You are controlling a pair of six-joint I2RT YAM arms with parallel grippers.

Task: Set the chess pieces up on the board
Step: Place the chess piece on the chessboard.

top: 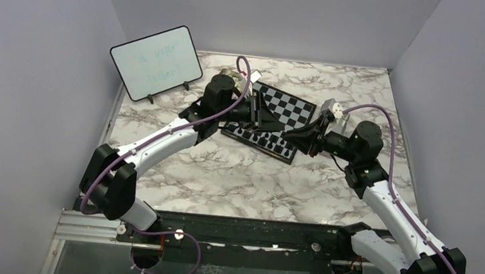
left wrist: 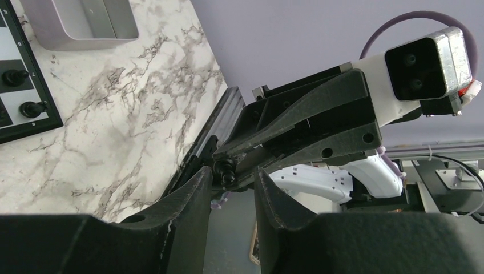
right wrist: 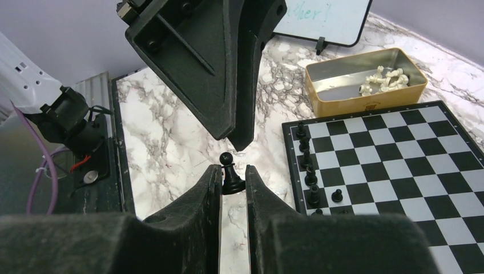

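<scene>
My right gripper [right wrist: 233, 170] is shut on the base of a black pawn [right wrist: 231, 177], which it holds on its side in the air over the board's [right wrist: 434, 154] near-right part. The left gripper [left wrist: 233, 171] meets it tip to tip. Its fingers stand on either side of the pawn's head [left wrist: 228, 170], with a gap still showing on one side. From above, both grippers [top: 274, 123] [top: 291, 138] hover over the board's [top: 289, 108] near edge. Several black pieces [right wrist: 305, 160] stand in a row along one side of the board. Cream pieces [right wrist: 385, 79] lie in a gold tin [right wrist: 365, 85].
A white dry-erase board [top: 156, 61] leans at the back left. The gold tin sits beside the chessboard's far corner. A grey tray [left wrist: 85, 23] lies on the marble table to the right of the board. The table's black rail [left wrist: 200, 142] runs along the near edge.
</scene>
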